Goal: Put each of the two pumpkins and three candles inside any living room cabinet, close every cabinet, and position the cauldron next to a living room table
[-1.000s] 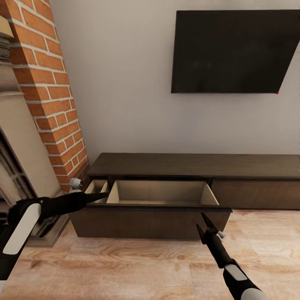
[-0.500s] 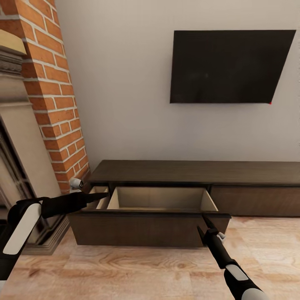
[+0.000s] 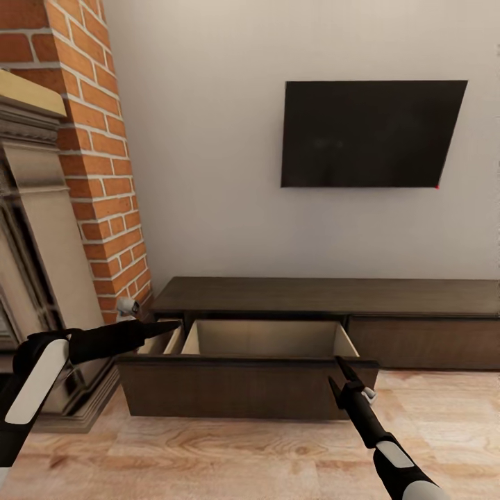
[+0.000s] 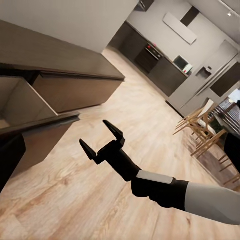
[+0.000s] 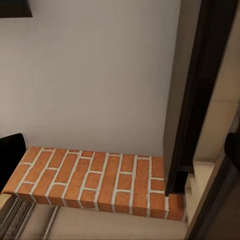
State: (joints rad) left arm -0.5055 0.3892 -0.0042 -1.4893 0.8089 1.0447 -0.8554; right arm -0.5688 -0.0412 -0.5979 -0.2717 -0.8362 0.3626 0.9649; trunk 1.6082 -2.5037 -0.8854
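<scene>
Low dark-brown cabinet below the television, drawer pulled out; right gripper jaws apart, left gripper open too.

I see the cabinet of dark matt wood, the floor of pale grained wood, rough brick at left.

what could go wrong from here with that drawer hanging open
The cabinet has its left drawer pulled far out, and it looks empty. If it is left open, the closing step fails. The right gripper, open, sits close by the drawer front's corner and might bump it. No pumpkins or candles are in sight, so they may take a search.
</scene>
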